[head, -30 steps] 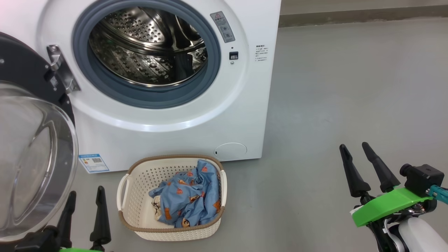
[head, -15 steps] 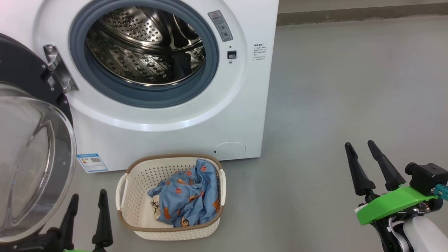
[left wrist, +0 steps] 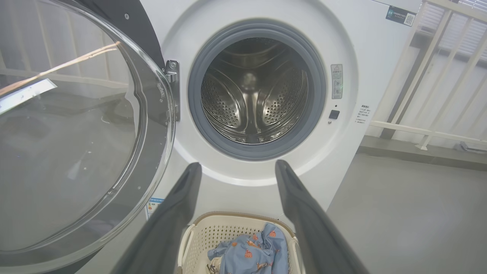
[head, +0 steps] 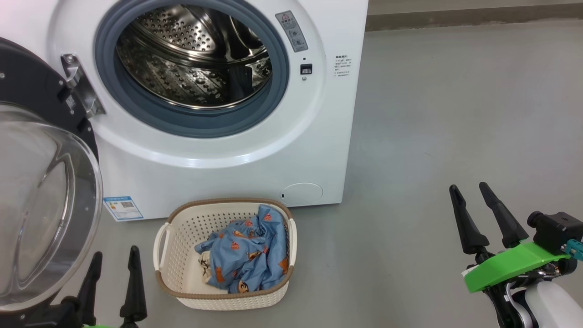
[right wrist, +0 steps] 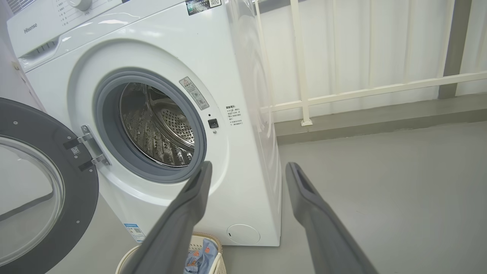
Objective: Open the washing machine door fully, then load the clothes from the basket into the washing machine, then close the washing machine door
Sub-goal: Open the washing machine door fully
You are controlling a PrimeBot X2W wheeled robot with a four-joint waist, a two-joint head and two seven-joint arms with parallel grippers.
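Door part looks done to us: the washing machine door (head: 27, 86) hangs wide open at 9 o'clock of the washing machine (head: 218, 177), a glossy black rim around a bulging clear glass bowl. The steel perforated drum (head: 196, 64) sits bare inside its grey rubber gasket (head: 191, 130), so loading is next. The clothes (head: 248, 255), a soft crumpled heap of light blue printed fabric with a cream scrap tucked in, lie in the basket (head: 180, 237). That's cream perforated plastic with a brown woven-look rim, down on the floor (head: 432, 114). The heap is bunched toward the basket's 3 o'clock side and runs roughly 1 to 7. In the head view the basket sits at 3 o'clock of our left tool (head: 115, 253), just beside it. The right tool (head: 467, 187) is well apart, with the basket off at its 8 o'clock. Both tools are spread and empty. We reckon the left arm is nearer, and floppy cloth like that wants a pinch on a raised fold.
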